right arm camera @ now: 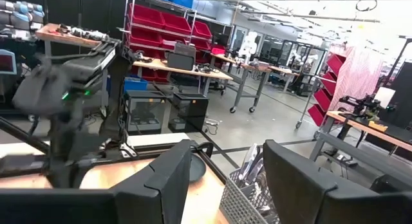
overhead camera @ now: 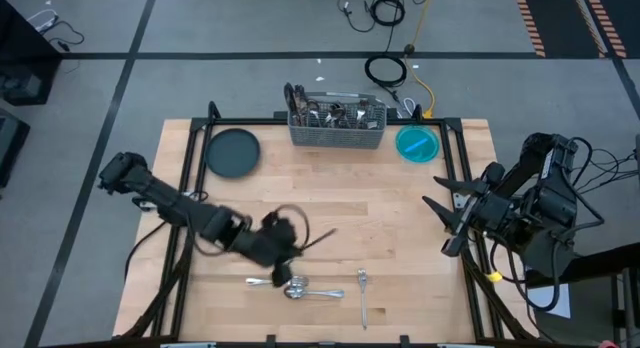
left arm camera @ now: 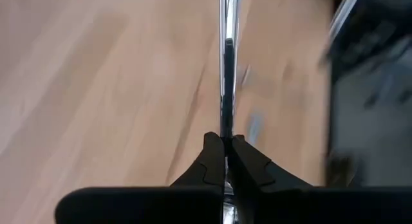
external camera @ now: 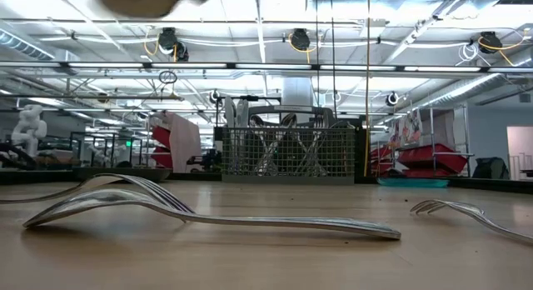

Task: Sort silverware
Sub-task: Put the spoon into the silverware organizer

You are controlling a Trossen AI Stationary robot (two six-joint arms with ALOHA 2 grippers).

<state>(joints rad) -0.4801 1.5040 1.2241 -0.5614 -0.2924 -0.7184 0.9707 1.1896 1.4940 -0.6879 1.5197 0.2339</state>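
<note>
My left gripper (overhead camera: 292, 244) is over the table's near middle, shut on one slim silver utensil (overhead camera: 322, 235). In the left wrist view that utensil (left arm camera: 226, 56) runs straight out past the fingertips (left arm camera: 224, 141); what kind it is I cannot tell. Below it, a spoon (overhead camera: 292, 285) and two forks (overhead camera: 363, 293) lie flat near the near edge; the low view shows the spoon (external camera: 208, 215) and the forks (external camera: 466, 211). The grey mesh caddy (overhead camera: 337, 124) holding more silverware stands at the far edge. My right gripper (overhead camera: 447, 220) waits open at the right edge. My left gripper pinches the utensil between its two fingers (left arm camera: 209, 161), on its end nearest the wrist (left arm camera: 225, 124). The fingers lie along the utensil, which sticks out ahead of them toward the table's right. It is seen edge-on and looks lifted clear of the wood.
A dark round plate (overhead camera: 232, 151) sits at the far left and a blue bowl (overhead camera: 417, 143) at the far right beside the caddy (external camera: 287, 152). Black frame rails (overhead camera: 185, 168) edge the table. Bare wood (overhead camera: 400, 218) lies between the caddy and the loose silverware.
</note>
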